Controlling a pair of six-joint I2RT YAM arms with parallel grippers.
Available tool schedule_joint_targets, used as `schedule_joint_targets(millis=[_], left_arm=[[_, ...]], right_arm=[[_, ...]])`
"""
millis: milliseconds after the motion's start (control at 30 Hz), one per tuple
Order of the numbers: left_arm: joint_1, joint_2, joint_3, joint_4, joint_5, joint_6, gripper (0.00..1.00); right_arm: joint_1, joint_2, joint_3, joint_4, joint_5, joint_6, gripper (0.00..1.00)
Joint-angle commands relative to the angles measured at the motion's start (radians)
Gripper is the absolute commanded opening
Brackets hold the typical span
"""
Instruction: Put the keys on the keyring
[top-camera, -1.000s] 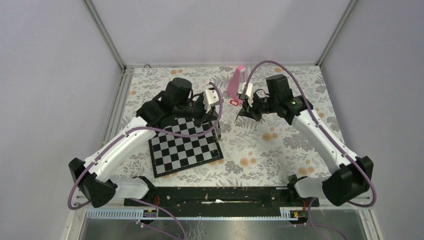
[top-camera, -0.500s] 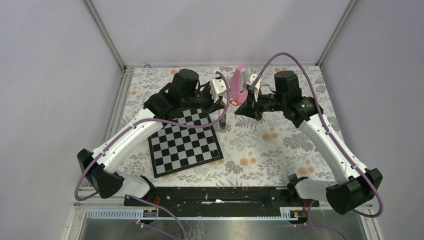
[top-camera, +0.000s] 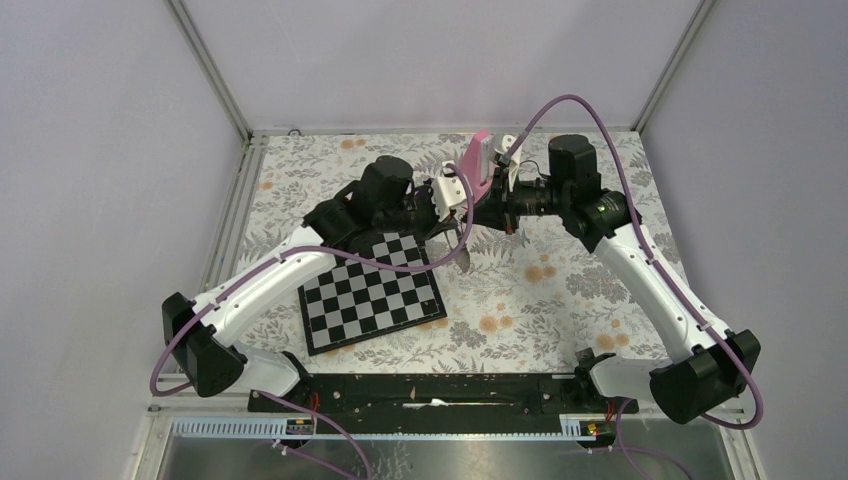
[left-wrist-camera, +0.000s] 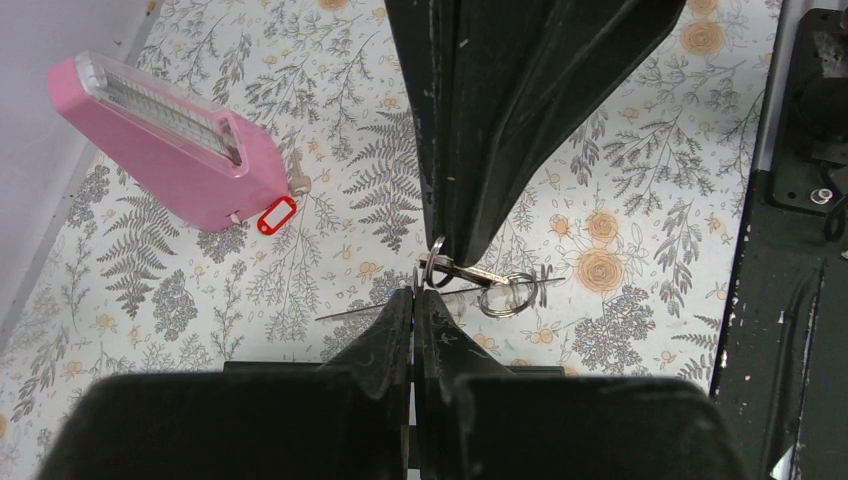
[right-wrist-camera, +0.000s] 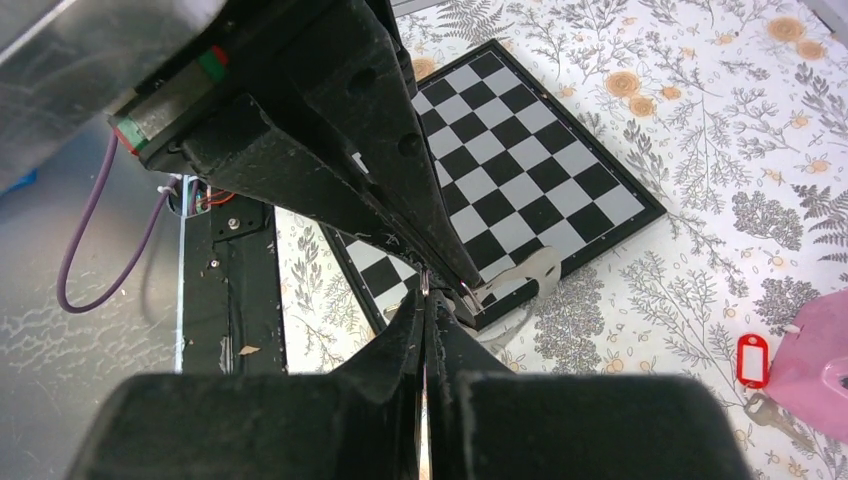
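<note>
My left gripper (top-camera: 462, 224) and right gripper (top-camera: 479, 214) meet tip to tip above the cloth, right of the chessboard. In the left wrist view my left gripper (left-wrist-camera: 415, 293) is shut on a thin edge of the silvery keys (left-wrist-camera: 345, 312), seen edge-on. The right gripper (left-wrist-camera: 445, 256) comes from above, shut on the head of a thin silver key (left-wrist-camera: 478, 273) with small metal rings. In the right wrist view my right gripper (right-wrist-camera: 424, 290) is shut, and silvery keys hang from the left fingers (right-wrist-camera: 400, 170). A red key (left-wrist-camera: 277, 214) tag and a metal key lie by the metronome.
The pink metronome (top-camera: 476, 160) stands at the back, just behind the grippers, and shows in the left wrist view (left-wrist-camera: 165, 145). The chessboard (top-camera: 370, 290) lies left of centre. A small dark key-like piece (right-wrist-camera: 770, 410) lies beside the metronome. A black rail (top-camera: 430, 390) runs along the near edge.
The left gripper has swung right and the right gripper left. Their tips, apart a second ago, now meet by the metronome.
</note>
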Motion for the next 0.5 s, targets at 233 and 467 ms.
schedule_joint_targets(millis=[233, 467], left_arm=[[-0.009, -0.075, -0.032, 0.116, -0.1, 0.022, 0.0], [-0.015, -0.076, -0.039, 0.118, -0.079, 0.025, 0.0]], right_arm=[[-0.008, 0.005, -0.027, -0.006, 0.0, 0.001, 0.0], [-0.009, 0.019, -0.029, 0.004, -0.007, 0.014, 0.0]])
